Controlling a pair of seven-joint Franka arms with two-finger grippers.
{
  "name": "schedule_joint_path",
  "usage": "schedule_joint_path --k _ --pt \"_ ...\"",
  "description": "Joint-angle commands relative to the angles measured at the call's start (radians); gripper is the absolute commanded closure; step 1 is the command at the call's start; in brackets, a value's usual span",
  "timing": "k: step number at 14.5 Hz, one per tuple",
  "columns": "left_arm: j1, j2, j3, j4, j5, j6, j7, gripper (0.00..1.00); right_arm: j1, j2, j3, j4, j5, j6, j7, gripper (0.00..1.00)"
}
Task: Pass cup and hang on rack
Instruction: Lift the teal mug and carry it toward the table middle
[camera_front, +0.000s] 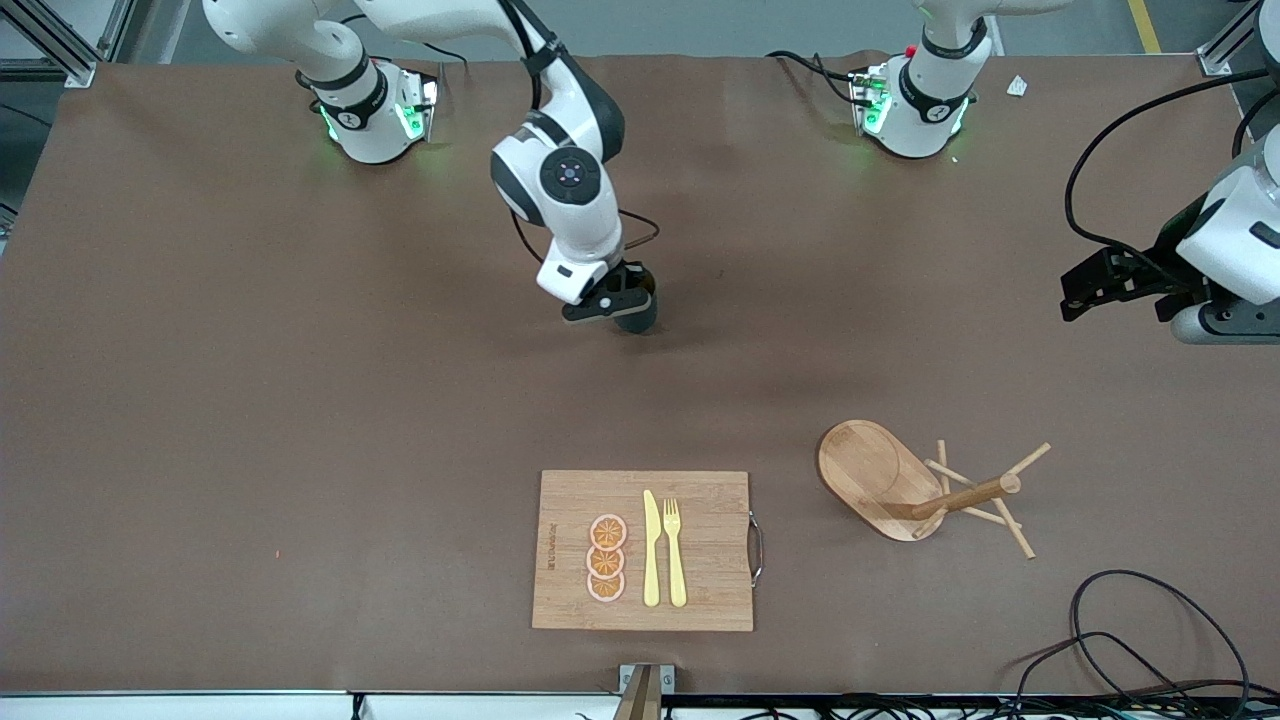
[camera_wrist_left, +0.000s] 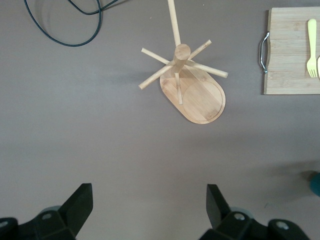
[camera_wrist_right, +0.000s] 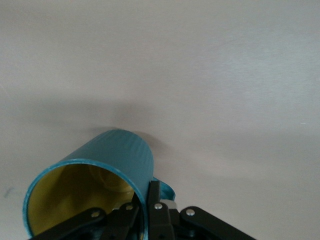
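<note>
The right gripper (camera_wrist_right: 145, 212) is closed on the wall of the cup (camera_wrist_right: 95, 175), one finger inside against the yellow-ochre lining and one outside on the ribbed teal surface, right beside the small loop handle (camera_wrist_right: 167, 189). In the front view the cup (camera_front: 640, 305) appears as a dark shape under the right wrist, over the bare middle of the table (camera_front: 250, 400); whether it is lifted clear of the surface or touching it is hard to tell from here. The cup looks rigid and light, probably glazed and therefore slippery and breakable if dropped; the ribs should help the outer pad hold. For the hand-over, the free rim away from the handle is the sensible place to grip, leaving the loop exposed for a peg. The left gripper (camera_wrist_left: 150, 202) waits with its jaws spread wide and empty, over the table toward the left arm's end. The rack (camera_front: 905, 485) stands nearer the front camera, beside the cutting board (camera_front: 645, 550).
</note>
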Motion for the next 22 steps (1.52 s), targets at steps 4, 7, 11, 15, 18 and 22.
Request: schedule_joint_path --k 4,7,11,15,18,22 --pt "0.007 0.010 -0.003 0.016 0.012 -0.014 -0.003 0.00 0.054 0.110 -0.013 0.140 0.008 -0.014 0.104 1.00" --pt "0.006 0.010 -0.003 0.014 0.012 -0.017 -0.004 0.00 0.064 0.117 -0.013 0.145 0.008 -0.016 0.126 0.78" --pt "0.007 0.012 -0.001 0.014 0.012 -0.019 -0.001 0.00 0.055 0.111 -0.014 0.163 -0.002 -0.071 0.115 0.00" --pt "0.007 0.024 -0.001 0.016 0.016 -0.019 -0.009 0.00 0.025 0.103 -0.016 0.333 0.001 -0.324 0.101 0.00" --pt "-0.006 0.024 -0.002 0.017 0.018 -0.021 -0.151 0.00 -0.034 0.037 -0.019 0.342 0.009 -0.410 0.003 0.00" --pt "-0.023 0.022 -0.039 0.017 0.016 -0.027 -0.374 0.00 -0.187 -0.070 -0.022 0.341 -0.002 -0.579 -0.011 0.00"
